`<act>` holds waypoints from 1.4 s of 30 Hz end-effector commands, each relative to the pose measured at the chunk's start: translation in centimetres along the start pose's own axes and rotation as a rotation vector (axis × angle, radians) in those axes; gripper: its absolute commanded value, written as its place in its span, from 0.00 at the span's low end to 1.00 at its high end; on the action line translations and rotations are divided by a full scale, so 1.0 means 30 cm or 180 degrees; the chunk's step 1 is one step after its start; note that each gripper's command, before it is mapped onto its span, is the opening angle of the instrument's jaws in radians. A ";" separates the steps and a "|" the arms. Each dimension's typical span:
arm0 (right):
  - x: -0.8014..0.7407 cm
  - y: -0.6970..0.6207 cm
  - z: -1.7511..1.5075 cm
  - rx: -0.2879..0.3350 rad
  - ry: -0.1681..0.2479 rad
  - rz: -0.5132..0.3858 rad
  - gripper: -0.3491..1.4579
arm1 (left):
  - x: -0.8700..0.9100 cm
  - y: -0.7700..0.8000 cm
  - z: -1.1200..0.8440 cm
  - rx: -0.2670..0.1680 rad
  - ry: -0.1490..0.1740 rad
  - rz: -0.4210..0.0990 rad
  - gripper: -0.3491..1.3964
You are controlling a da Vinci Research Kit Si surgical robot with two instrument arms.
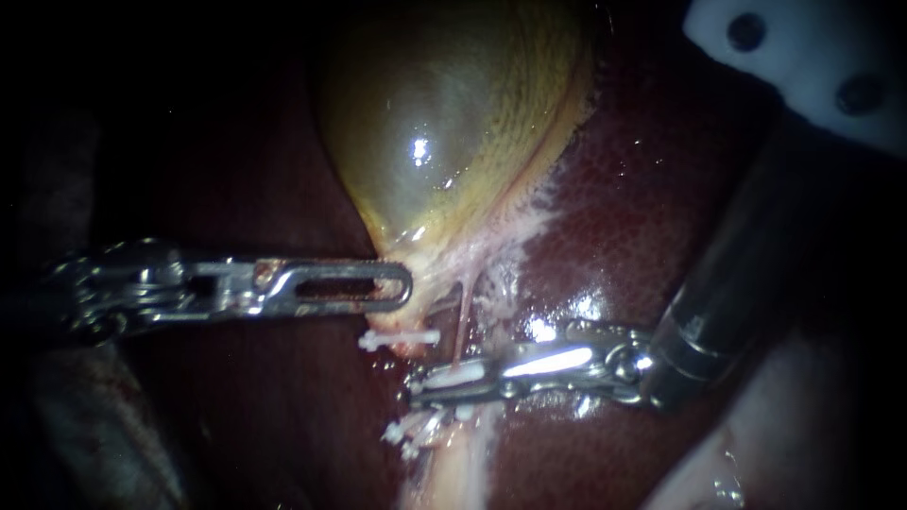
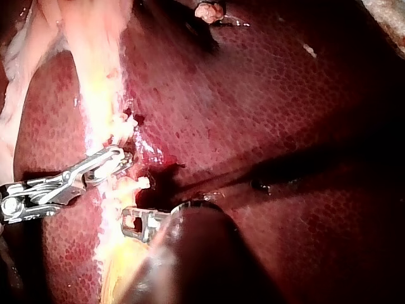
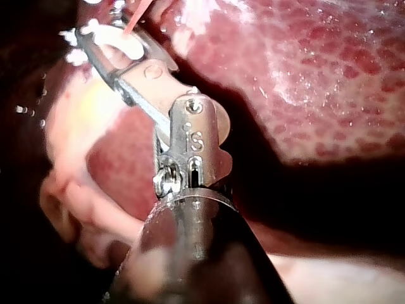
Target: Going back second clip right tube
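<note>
The yellow-green gallbladder (image 1: 453, 113) lies on the dark red liver (image 1: 642, 208). A thin pink tube (image 1: 463, 316) runs down from its neck. My right instrument (image 1: 430, 385) lies across this tube, jaws slightly open, with a white clip (image 1: 453, 375) between them. The right wrist view shows those jaws (image 3: 111, 38) apart around the tube (image 3: 134, 22). My left instrument (image 1: 402, 283) is shut on the pale tissue at the gallbladder's neck. Another white clip (image 1: 402, 337) sits just below it. In the left wrist view my left instrument (image 2: 134, 221) grips the yellowish tissue beside my right instrument (image 2: 117, 158).
More white clips (image 1: 402, 436) sit lower on the pale stalk (image 1: 463, 463). A white part with two dark holes (image 1: 803, 57) stands above the right shaft (image 1: 737, 283). Liver surrounds the working spot on both sides.
</note>
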 end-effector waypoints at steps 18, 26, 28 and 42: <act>0.0034 0.0007 -0.005 -0.0002 0.0110 -0.0482 0.45 | 0.0001 0.0006 -0.0006 -0.0002 -0.0002 -0.0002 0.00; 0.0027 0.0019 -0.013 -0.0119 0.0142 -0.0672 0.45 | 0.0000 0.0007 -0.0008 -0.0002 -0.0002 -0.0002 0.00; 0.0025 0.0021 -0.016 -0.0147 0.0150 -0.0691 0.45 | -0.0001 0.0008 -0.0008 -0.0002 -0.0002 -0.0002 0.00; 0.0047 -0.0041 -0.035 -0.0289 0.0190 -0.1047 0.45 | 0.0000 0.0011 -0.0007 -0.0010 -0.0008 -0.0002 0.00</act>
